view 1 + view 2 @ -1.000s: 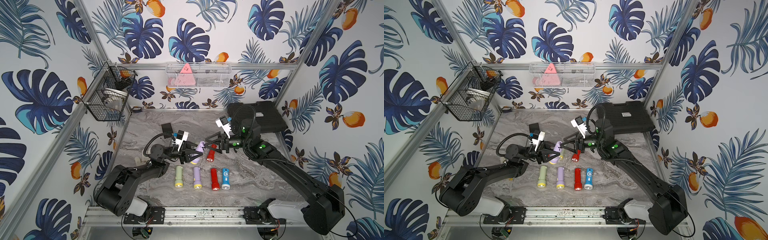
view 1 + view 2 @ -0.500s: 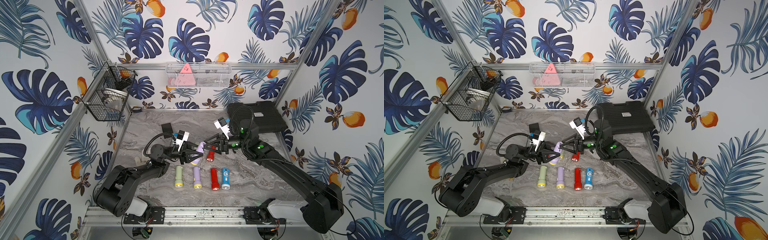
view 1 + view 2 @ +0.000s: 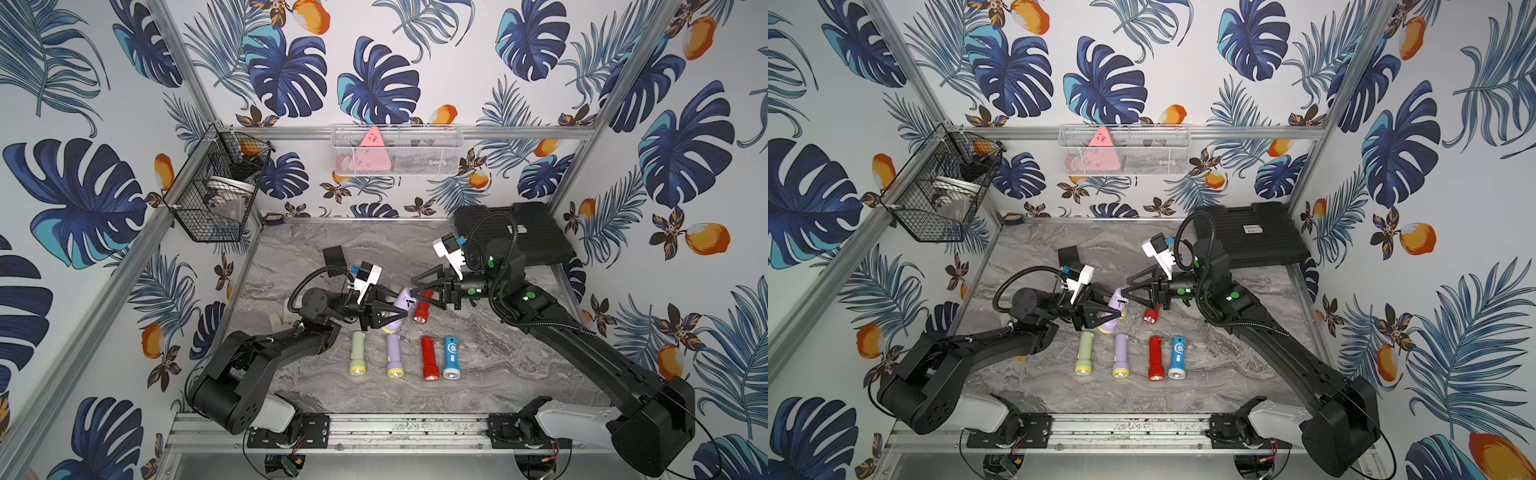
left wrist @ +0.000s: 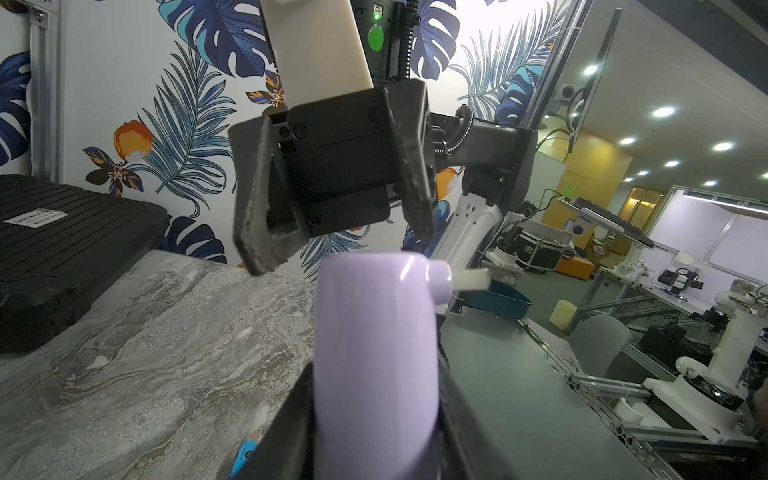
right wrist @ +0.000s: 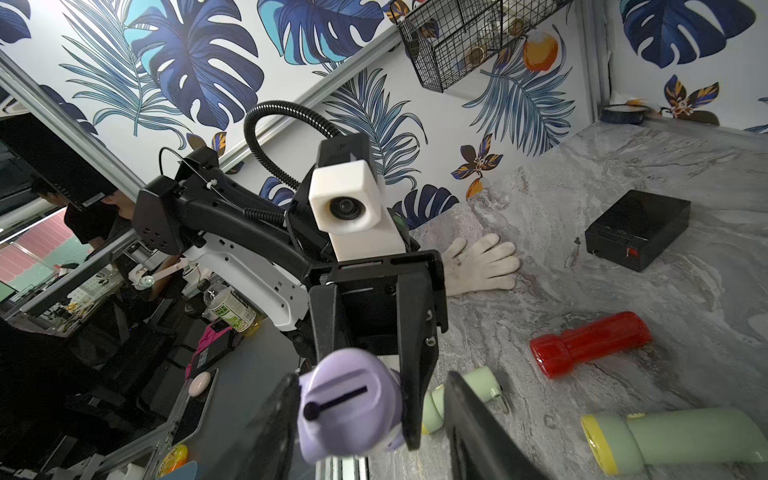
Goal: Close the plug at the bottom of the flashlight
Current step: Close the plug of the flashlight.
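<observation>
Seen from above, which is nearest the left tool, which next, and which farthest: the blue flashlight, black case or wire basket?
1. Blue flashlight, right end of the front row.
2. Black case, back right corner.
3. Wire basket, on the left wall.

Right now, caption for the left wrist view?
Left claw grips a lilac flashlight; the open right claw faces its end.

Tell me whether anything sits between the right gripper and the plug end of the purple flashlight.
Nothing visible does. The open right gripper sits right at the plug end of the purple flashlight. The left gripper is shut on the body, clear of that end.
</observation>
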Tool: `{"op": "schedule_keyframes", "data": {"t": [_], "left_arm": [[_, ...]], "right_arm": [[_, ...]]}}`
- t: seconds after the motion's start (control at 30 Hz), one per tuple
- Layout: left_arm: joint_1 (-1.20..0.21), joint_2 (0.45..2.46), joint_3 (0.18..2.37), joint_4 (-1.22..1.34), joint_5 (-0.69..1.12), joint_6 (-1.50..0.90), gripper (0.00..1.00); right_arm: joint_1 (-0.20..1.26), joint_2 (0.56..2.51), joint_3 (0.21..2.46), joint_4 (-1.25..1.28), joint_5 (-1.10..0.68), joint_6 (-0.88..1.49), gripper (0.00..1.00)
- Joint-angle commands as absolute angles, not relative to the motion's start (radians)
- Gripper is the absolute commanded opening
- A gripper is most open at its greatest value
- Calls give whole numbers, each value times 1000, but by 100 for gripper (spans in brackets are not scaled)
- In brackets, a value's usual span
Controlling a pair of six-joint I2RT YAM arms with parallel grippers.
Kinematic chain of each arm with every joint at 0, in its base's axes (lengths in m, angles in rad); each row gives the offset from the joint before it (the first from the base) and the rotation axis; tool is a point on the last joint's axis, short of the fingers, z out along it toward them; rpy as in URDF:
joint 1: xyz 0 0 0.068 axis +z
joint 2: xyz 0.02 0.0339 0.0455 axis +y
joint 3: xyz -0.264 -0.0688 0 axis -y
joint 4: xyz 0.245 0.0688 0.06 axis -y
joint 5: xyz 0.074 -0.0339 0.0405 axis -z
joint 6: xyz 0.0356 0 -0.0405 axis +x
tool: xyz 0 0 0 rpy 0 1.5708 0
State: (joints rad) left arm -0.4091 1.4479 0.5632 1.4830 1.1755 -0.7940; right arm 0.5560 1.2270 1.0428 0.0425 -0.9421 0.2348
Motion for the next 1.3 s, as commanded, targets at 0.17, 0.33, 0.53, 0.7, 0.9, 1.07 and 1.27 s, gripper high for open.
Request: {"op": "schedule_keyframes", "data": {"t": [0.17,0.33,0.53,0.7,0.9,1.07,1.27], "left_arm": [[-411,1438,572,1545,1183,-811,0],[-412,1437,575,1545,1181,-816,0],[-412,1439,580,1545,1178,-822,0],[-412,1461,587,1545,1178,-838,0],[-411,1460,586,1545,1174,-831,0],[-413,1457,588,1545,1174,-834,0],[-412,1450,586,1545,1183,-831,0]], "right_arm": [[558,1247,1036,56,-955,239,57],[559,1255,1025,73,-962,255,56],[560,1253,1003,100,-973,279,55],[560,1221,993,96,-957,279,59],[560,1207,995,84,-952,270,60],[560,1232,984,106,-963,291,58],[560,1244,986,118,-959,291,55]]}}
